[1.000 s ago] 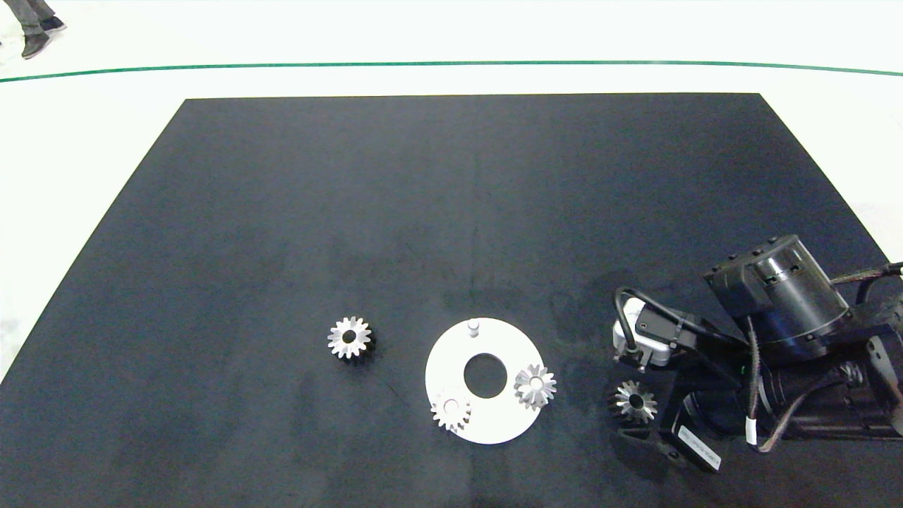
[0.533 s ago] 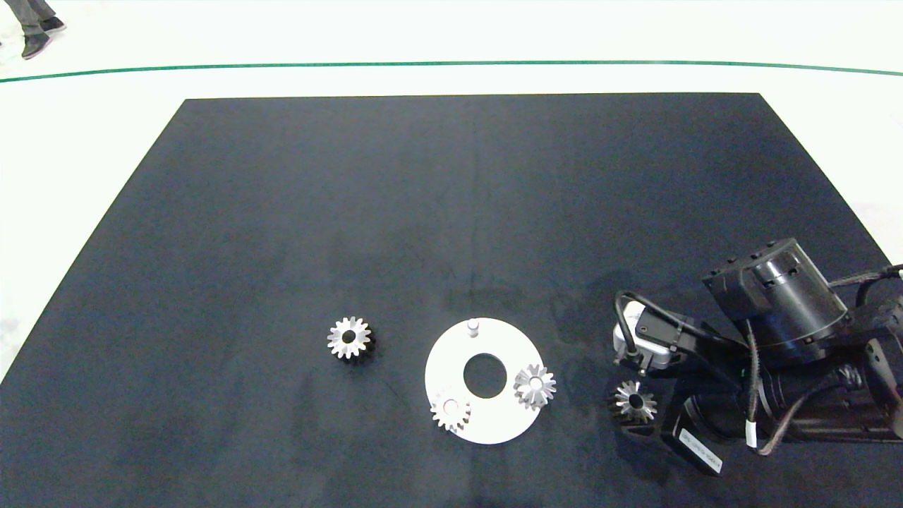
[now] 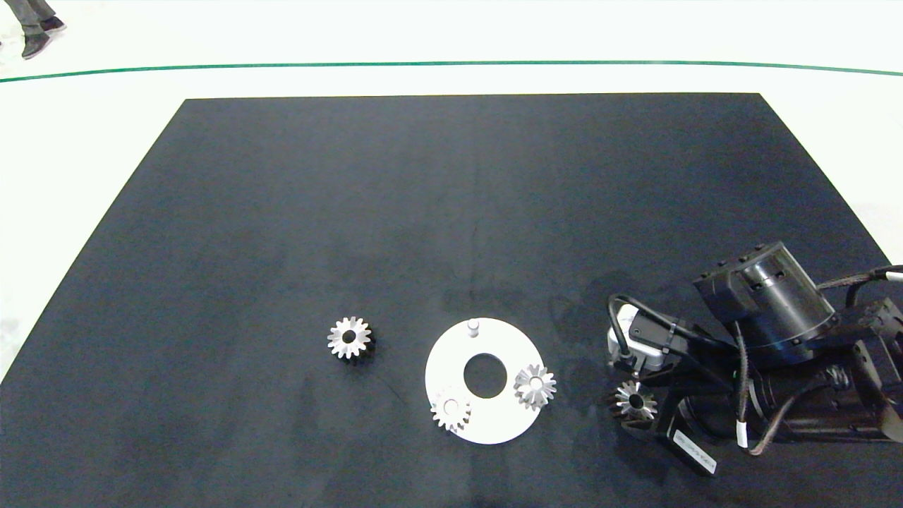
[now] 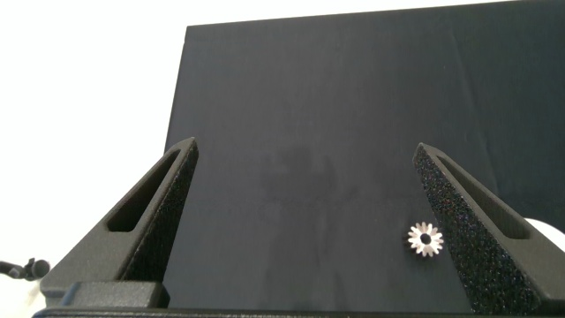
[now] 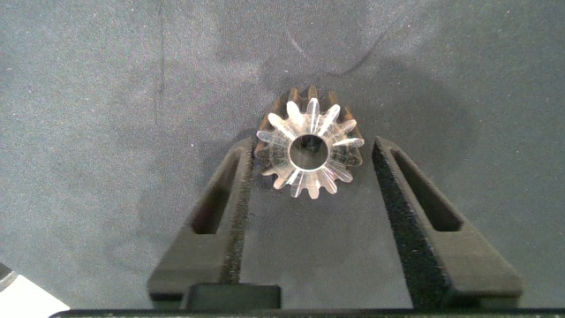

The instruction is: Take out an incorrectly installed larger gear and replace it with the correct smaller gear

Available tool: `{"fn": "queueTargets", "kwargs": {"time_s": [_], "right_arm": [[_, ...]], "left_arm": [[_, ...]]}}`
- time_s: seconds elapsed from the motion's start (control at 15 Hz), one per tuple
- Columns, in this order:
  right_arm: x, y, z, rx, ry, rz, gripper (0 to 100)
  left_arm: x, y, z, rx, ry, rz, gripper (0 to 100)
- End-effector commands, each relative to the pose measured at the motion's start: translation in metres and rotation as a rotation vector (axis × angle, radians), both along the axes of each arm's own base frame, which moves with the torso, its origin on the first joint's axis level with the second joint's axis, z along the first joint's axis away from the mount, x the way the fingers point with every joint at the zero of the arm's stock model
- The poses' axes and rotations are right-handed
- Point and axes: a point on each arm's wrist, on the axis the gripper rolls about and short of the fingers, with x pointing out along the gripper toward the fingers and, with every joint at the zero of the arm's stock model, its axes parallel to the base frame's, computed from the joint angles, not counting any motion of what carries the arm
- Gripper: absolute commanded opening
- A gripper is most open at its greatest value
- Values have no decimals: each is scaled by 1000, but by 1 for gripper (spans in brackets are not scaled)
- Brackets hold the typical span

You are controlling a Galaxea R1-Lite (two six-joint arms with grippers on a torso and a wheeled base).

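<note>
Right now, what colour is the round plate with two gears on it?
White; the plate shows best in the head view.

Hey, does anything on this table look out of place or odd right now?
One peg on the white disc stands bare, while the other two spots carry gears. Two gears lie loose on the black mat: the larger gear to the disc's left, and the smaller gear between the open fingers of the right gripper. Nothing looks damaged.

The desk (image 3: 451,212) is seen from above by the head view, while one gear each, shared with it, is seen by the wrist views.
</note>
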Motion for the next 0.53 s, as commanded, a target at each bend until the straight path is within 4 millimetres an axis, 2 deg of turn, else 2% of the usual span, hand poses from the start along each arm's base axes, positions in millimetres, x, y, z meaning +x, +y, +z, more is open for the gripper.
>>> {"fn": "queueTargets", "kwargs": {"time_s": [0.07,0.53], "right_arm": [[1,1,-3,-8,10,2,47],[-5,5,-4,-7,14,28,32]], "left_arm": [[-1,0,0,0,-1,1,100],[-2,0,0,0,-4,-2,100]]}}
